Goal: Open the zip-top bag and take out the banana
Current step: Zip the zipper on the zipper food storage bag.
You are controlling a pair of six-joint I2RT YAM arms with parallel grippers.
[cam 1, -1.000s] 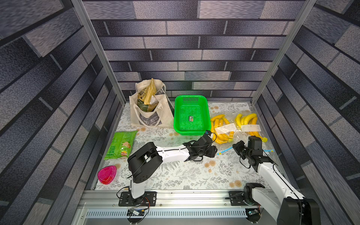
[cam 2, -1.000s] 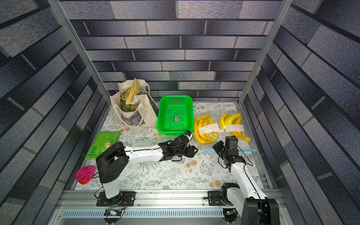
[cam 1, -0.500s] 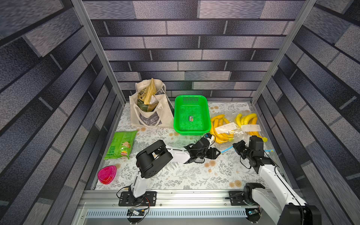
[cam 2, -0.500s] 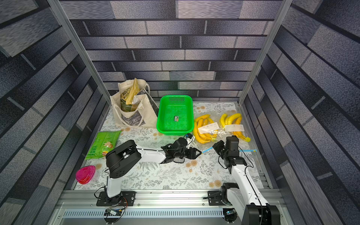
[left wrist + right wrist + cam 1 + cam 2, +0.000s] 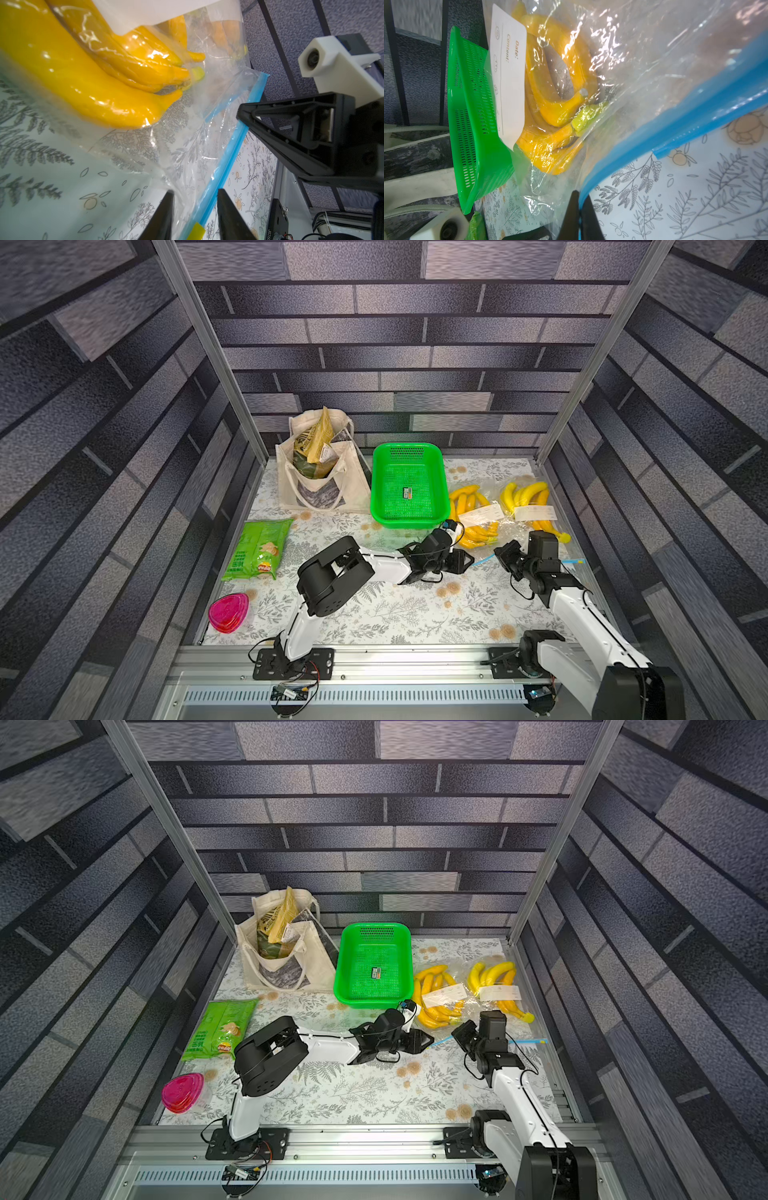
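While the right gripper (image 5: 579, 196) is clamped on the blue zip strip (image 5: 675, 128) of the zip-top bag (image 5: 484, 531), the banana bunch (image 5: 465, 506) lies inside that bag, just beside the green basket (image 5: 409, 446), which holds one small tag (image 5: 407, 492). The tote bag (image 5: 320, 489) holds packets. The left gripper (image 5: 194, 193) straddles the strip, jaws narrowly apart. The bag's mouth edge faces the front, where the table (image 5: 395, 605) lies bare.

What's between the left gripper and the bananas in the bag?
Only the bag itself: the blue zip strip runs between the open jaws of the left gripper, then slack clear film up to the bananas. The left wrist view shows it.
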